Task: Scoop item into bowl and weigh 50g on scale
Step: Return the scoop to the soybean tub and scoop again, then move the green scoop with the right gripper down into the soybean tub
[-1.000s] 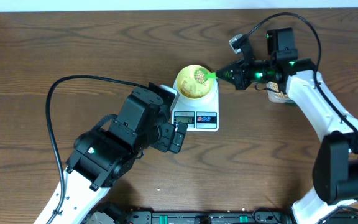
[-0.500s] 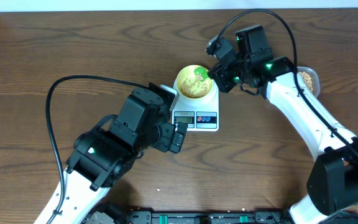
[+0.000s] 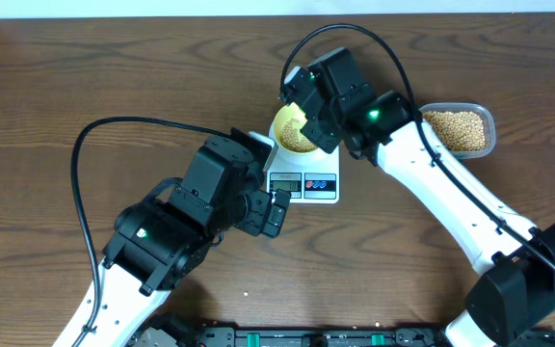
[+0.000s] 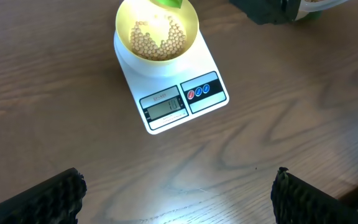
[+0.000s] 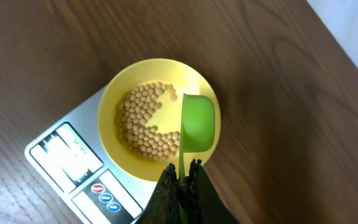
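many beans (image 3: 459, 130), overhead: a loose tan heap in the clear container (image 3: 489, 120) at the far right, well apart from the scale.
bowl (image 3: 285, 140), overhead: pale yellow, seated on the scale (image 3: 306, 188) between the two arms, partly covered by the right arm.
right gripper (image 3: 308, 125), overhead: hangs over the bowl; the wrist hides how its jaws stand here.
left gripper (image 4: 178, 186), left wrist view: spread wide with nothing between its fingers, above bare table (image 4: 42, 93) near the scale and touching nothing.
display (image 4: 165, 107), left wrist view: digits show, but they look too blurred to read, so i cannot tell how far the load is from 50g.
green spoon (image 5: 197, 121), right wrist view: head just inside the bowl's rim, no beans showing on it. the thin handle runs back into the right gripper, which is clamped tight on the handle's end.
beans in bowl, right wrist view: a crescent over part of the floor, with bare yellow beside the spoon.
handling, beans: light, hard and round, likely to roll and bounce. not for pinching; take them only by a level spoon.
handling, spoon: light, stiff, slick plastic. the thin handle may twist in the jaws, so hold it firmly at its end.
handling, bowl: light and loose on the scale. a nudge could slide it and upset the reading.
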### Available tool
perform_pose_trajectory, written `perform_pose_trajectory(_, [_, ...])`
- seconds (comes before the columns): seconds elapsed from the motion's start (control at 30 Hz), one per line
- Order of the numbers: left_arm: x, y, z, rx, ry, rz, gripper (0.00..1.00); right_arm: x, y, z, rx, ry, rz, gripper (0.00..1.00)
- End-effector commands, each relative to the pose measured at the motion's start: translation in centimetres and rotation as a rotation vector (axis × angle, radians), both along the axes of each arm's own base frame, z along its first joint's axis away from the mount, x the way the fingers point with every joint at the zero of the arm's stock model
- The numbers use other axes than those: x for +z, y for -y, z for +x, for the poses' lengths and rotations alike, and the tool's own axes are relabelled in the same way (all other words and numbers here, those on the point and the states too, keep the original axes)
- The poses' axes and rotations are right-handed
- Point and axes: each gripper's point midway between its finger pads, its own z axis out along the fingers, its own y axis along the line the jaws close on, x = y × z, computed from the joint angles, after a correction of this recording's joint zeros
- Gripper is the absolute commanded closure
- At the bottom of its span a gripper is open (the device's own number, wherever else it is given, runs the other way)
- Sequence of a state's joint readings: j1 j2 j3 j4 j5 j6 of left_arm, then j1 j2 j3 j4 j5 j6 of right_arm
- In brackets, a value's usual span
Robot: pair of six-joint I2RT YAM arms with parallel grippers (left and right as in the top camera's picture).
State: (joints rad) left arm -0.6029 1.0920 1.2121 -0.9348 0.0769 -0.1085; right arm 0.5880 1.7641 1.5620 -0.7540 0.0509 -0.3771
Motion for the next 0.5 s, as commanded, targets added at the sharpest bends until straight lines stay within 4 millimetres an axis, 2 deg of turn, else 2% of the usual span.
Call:
perform_pose_trajectory(0.0, [1.0, 0.0, 0.1, 0.006, 0.019, -0.019, 0.02, 2.4, 0.0, 0.3, -0.012, 0.068, -0.007, 0.99])
perform_pose_trajectory(0.1, [1.0, 0.0, 0.1, 0.006, 0.019, -0.019, 0.02, 2.4, 0.1, 0.4, -0.050, 0.058, 0.018, 0.99])
perform_pose_trajectory(0.17, [1.0, 0.0, 0.1, 0.006, 0.019, -0.019, 0.02, 3.1, 0.0, 0.5, -0.089, 0.057, 0.055, 0.99])
perform_pose_trajectory(0.3, [1.0, 0.0, 0.1, 0.006, 0.019, -0.019, 0.02, 8.0, 0.5, 0.7, -0.171, 0.114, 0.163, 0.99])
perform_pose_trajectory(0.37, [1.0, 0.0, 0.1, 0.006, 0.020, -0.020, 0.02, 11.0, 3.0, 1.2, -0.289, 0.162, 0.201, 0.99])
perform_pose_trajectory(0.47, [1.0, 0.0, 0.1, 0.006, 0.019, -0.019, 0.02, 12.7, 8.6, 1.8, -0.510, 0.223, 0.170, 0.99])
